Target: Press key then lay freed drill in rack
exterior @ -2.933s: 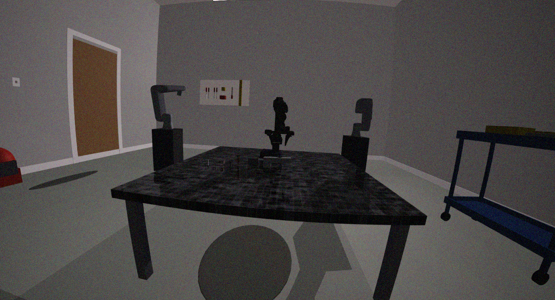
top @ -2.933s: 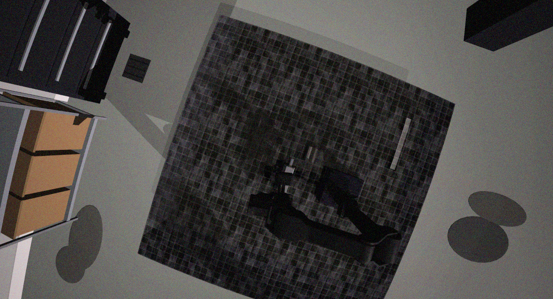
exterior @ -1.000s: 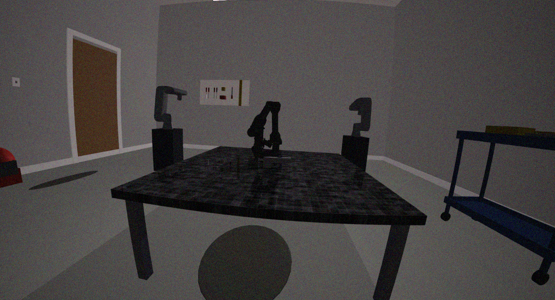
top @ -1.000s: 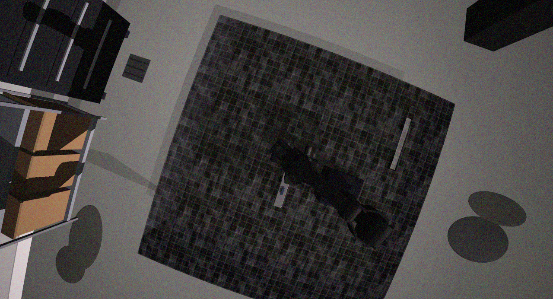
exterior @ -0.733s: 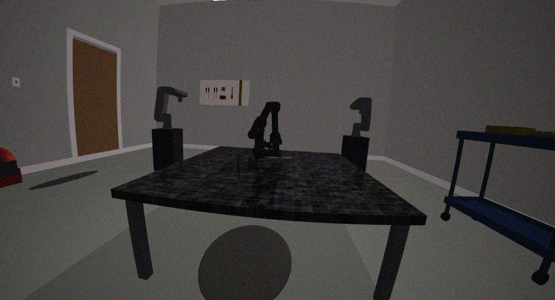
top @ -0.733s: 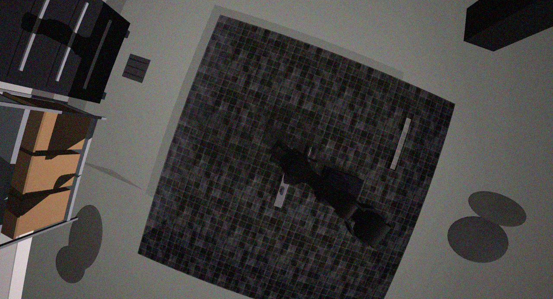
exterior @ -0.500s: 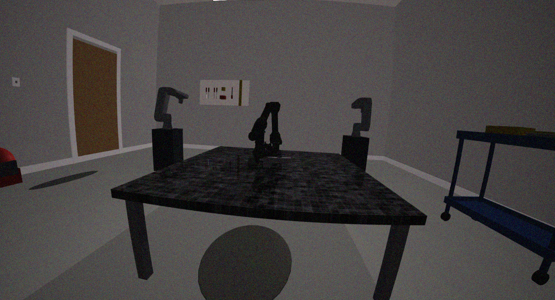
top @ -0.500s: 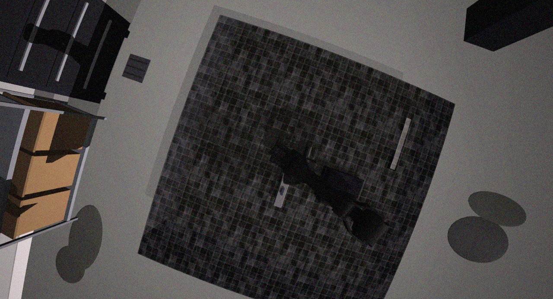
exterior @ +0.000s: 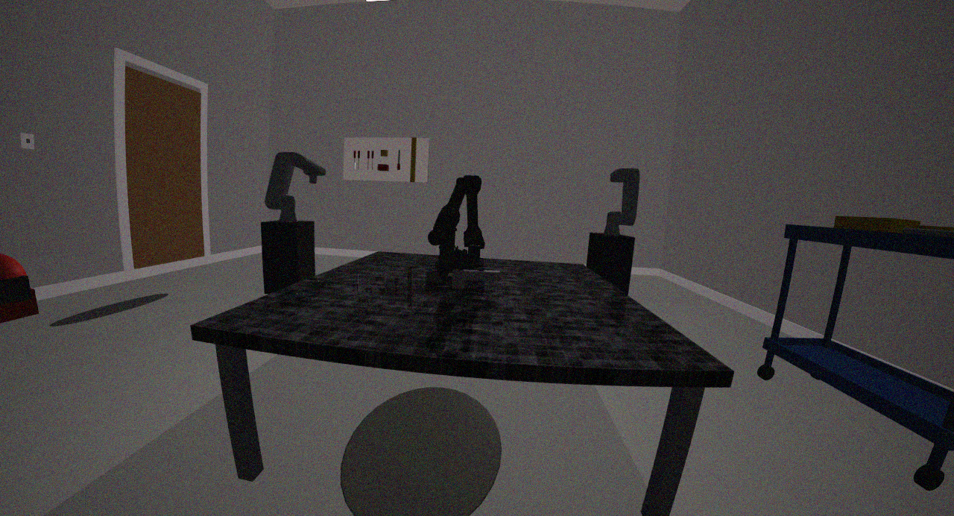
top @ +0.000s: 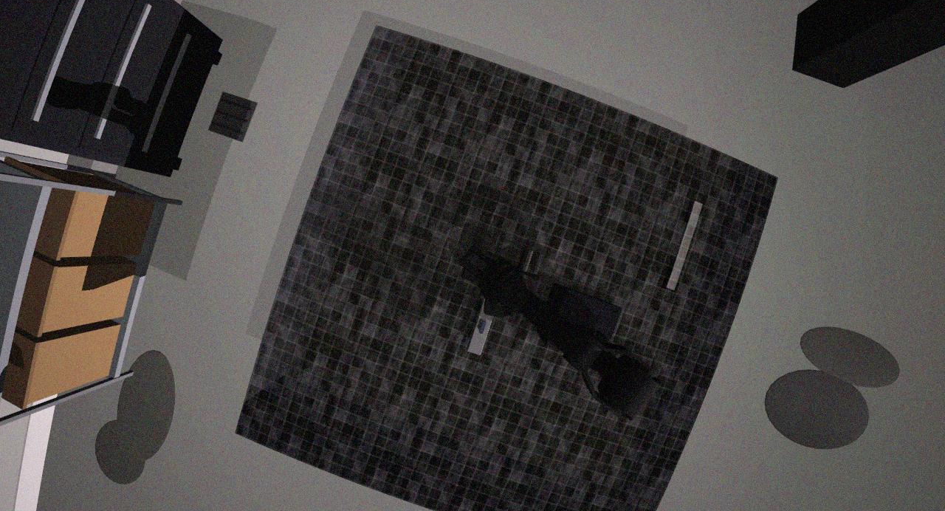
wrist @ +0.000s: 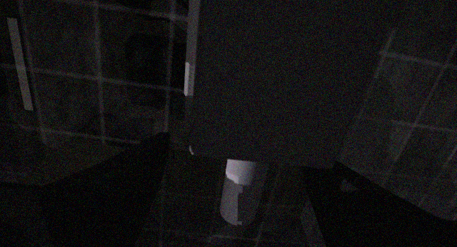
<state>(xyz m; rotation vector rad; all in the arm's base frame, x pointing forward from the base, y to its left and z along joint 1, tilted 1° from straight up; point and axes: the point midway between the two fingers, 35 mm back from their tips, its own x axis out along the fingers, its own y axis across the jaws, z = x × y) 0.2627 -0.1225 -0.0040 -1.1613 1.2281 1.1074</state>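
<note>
My gripper (wrist: pixel 237 148) is open, its dark fingertips apart at the two sides of a large dark block (wrist: pixel 271 79) in the wrist view. A pale cylinder (wrist: pixel 241 173), which looks like the drill's exposed end, sticks out from the block's lower edge. It lies between the fingers, with room on both sides. A thin pale strip (wrist: pixel 188 79) runs along the block's left side. In the top view a pale plate (top: pixel 478 344) with a dark round spot shows beside the dark arm, which hides the rest. I cannot tell the key or the rack apart in the dark.
A pale bar (top: pixel 684 245) lies on the dark checkered table (top: pixel 409 111) toward the right edge. Small upright parts (top: pixel 529 261) stand near the arm. A dark box (top: pixel 598 309) is beside or under the arm. Thin posts (exterior: pixel 410 285) stand left of the arm in the exterior view.
</note>
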